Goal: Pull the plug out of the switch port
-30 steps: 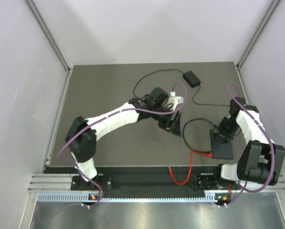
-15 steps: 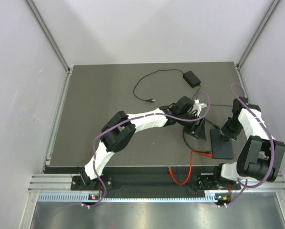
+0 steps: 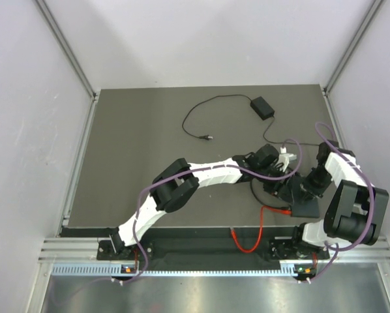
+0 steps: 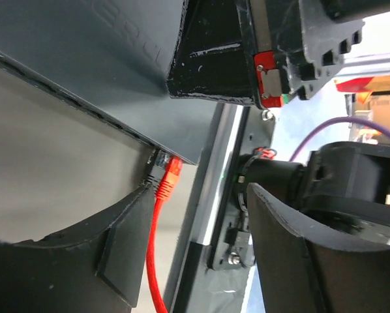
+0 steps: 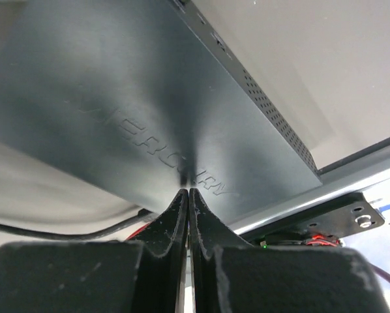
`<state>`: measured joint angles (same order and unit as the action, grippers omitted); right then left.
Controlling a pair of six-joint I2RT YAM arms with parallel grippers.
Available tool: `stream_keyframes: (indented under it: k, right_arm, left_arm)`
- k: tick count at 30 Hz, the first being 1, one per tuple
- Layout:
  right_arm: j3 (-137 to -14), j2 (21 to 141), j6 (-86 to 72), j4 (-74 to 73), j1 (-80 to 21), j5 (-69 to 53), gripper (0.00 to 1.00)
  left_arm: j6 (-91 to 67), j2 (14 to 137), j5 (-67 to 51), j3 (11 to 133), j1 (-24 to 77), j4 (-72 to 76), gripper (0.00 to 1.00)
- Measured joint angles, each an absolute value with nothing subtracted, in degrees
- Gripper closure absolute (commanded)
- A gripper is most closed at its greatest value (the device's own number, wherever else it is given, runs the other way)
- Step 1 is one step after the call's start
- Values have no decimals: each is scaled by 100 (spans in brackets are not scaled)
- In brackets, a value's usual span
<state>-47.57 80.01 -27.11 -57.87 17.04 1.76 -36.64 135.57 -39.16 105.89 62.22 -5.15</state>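
Note:
The switch is a flat matte black box (image 3: 308,207) at the near right of the mat. In its edge sits the switch port (image 4: 164,161), with the orange plug (image 4: 172,175) in it and a black plug (image 4: 154,172) beside it. My left gripper (image 4: 201,261) is open and empty, the orange plug just ahead of its left finger (image 4: 84,261). In the top view the left gripper (image 3: 281,182) lies just left of the box. My right gripper (image 5: 190,192) is shut on nothing, its tips resting on the lettered top of the box (image 5: 149,98).
The orange cable (image 3: 260,225) runs from the switch over the mat's near edge to the base rail (image 3: 201,249). A black power brick (image 3: 261,106) lies at the back, its thin cord ending loose at a small plug (image 3: 208,137). Another black cord (image 3: 255,189) loops left of the switch.
The left arm has swung right across the mat up to the switch. The right gripper has closed and settled its tips on the box top.

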Motion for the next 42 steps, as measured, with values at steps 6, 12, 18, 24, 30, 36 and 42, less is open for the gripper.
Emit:
stream_keyframes:
  k: [6,12,18,24,30,36,42]
  right_arm:
    - [-4674,8112,-2707,-5701,1717,176,100]
    - [-4674,8112,-2696,-5695,1719,165,100]
    - [-4652,8112,-2637,-5666,1743,134,100]
    - [-4652,8112,-2596,-5660,1743,121,100]
    - [-4650,8112,-2567,-5655,1743,117,100]
    - [-4650,8112,-2565,-5651,1743,117,100]
    - [-4648,8112,-2565,-5651,1743,117,100]
  left_arm:
    - [-3472,13771,-3778,10595,6324,-526,42]
    - [-3264,13856,-3583,10597,6344,-521,43]
    - [-3201,14031,-3505,10783,6344,-526,48]
    - [-3310,14204,-3719,10925,6344,-530,52]
    - [-3446,14341,-3920,11104,6344,-681,55]
    - [-3444,14352,-3835,11201,6351,-961,61]
    - [-3544,14564,-3658,11695,6355,-1466,62]
